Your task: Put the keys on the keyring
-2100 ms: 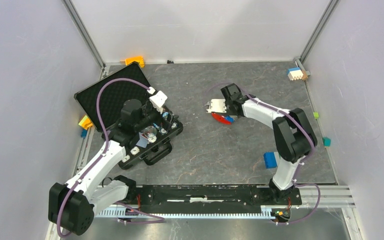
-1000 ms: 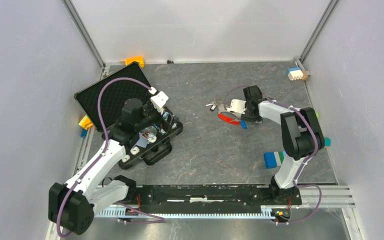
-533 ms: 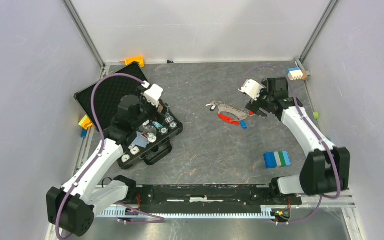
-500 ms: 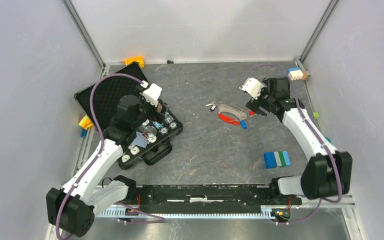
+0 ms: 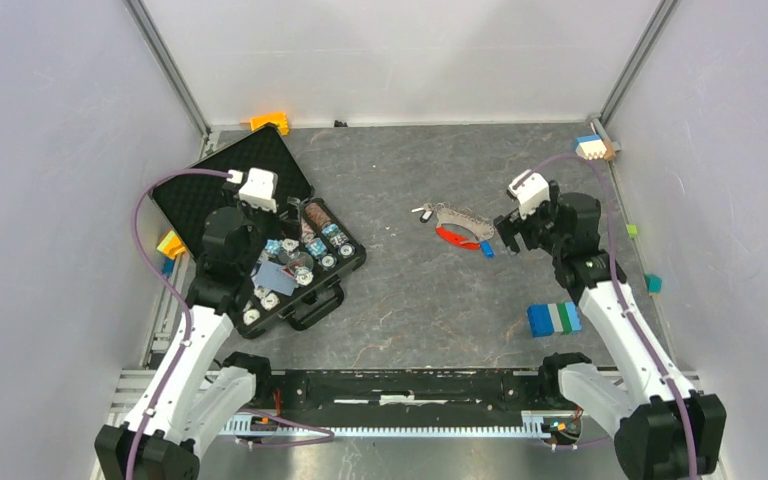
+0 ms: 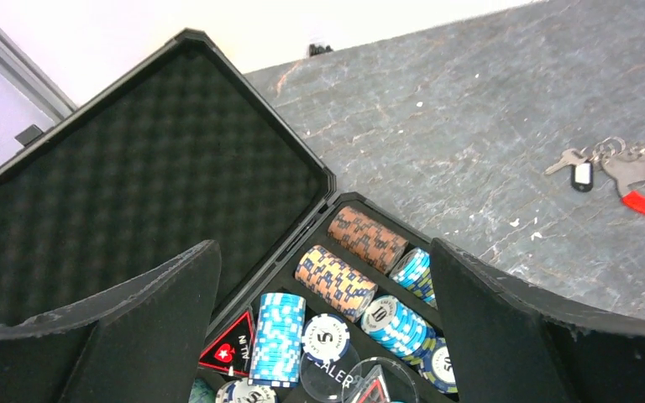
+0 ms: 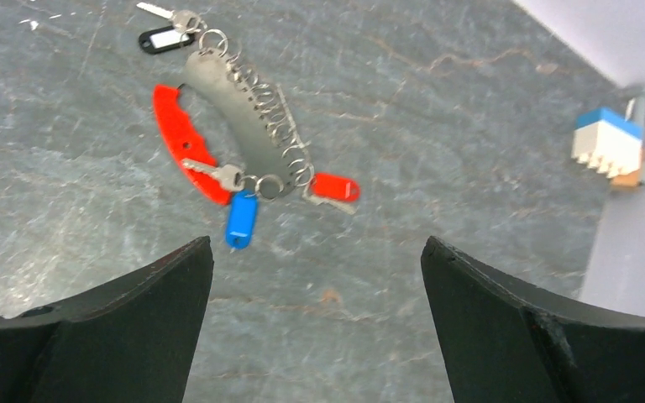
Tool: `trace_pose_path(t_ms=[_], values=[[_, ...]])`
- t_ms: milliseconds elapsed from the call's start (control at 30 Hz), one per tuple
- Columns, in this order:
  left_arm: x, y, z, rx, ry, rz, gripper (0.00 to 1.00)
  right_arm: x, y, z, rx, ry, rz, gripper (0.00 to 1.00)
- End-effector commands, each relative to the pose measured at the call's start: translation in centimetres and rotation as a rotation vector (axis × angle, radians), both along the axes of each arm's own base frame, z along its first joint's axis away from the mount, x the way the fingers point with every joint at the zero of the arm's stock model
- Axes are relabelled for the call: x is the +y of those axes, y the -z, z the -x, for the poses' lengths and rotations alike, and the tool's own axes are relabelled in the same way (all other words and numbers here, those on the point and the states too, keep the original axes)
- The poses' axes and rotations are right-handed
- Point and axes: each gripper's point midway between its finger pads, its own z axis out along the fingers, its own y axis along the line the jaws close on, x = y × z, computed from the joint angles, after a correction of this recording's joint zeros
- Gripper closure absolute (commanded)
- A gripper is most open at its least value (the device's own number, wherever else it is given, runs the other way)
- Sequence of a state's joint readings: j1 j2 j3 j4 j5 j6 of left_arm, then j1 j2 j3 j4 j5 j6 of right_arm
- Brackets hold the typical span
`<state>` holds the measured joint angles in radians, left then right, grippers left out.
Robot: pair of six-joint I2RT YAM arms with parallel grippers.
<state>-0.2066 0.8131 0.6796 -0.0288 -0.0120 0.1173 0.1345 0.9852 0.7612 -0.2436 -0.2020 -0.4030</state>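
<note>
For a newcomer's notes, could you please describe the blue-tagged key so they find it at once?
Right of the open poker-chip case, a curved grey keyring with a red clip lies on the table. At its nearer end, only this key has a blue tag.

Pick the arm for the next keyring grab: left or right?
Right, likely. The right claw, open, hovers beside the keyring, in the upper left of its wrist view. The left claw, also open, hangs over the chip case, farther away.

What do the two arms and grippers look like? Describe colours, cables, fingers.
Both the left arm and right arm have white shells with black joints and a purple cable running to a white camera block at the wrist. Left gripper and right gripper have broad, matte black fingers.
</note>
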Motion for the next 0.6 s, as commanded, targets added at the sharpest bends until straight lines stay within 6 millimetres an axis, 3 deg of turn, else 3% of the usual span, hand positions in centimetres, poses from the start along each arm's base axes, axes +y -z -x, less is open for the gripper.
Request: trace_pose_path(t_ms=[0, 133, 300, 400, 567], values=[[-0.8, -3.3, 1.3, -0.076, 0.052, 0.085, 0.00, 1.0, -1.8, 0.8, -0.124, 0.015, -0.155, 0.02], [-0.6, -3.6, 2.8, -0.085, 0.060, 0.079, 0.00, 1.7, -2.0, 1.8, -0.144, -0.006, -0.215, 0.02], [-0.6, -2.4, 4.8, -0.056, 0.075, 0.093, 0.00, 1.9, -2.7, 2.5, -0.178, -0.055, -0.179, 0.02], [0.4, -3.0, 4.9, -0.089, 0.037, 0.072, 0.00, 2.1, -3.3, 3.2, -0.237, -0.081, -0.180, 0.02], [0.6, -2.1, 4.8, -0.063, 0.040, 0.047, 0.00, 1.5, -3.9, 3.4, -0.251, -0.055, -0.168, 0.02]])
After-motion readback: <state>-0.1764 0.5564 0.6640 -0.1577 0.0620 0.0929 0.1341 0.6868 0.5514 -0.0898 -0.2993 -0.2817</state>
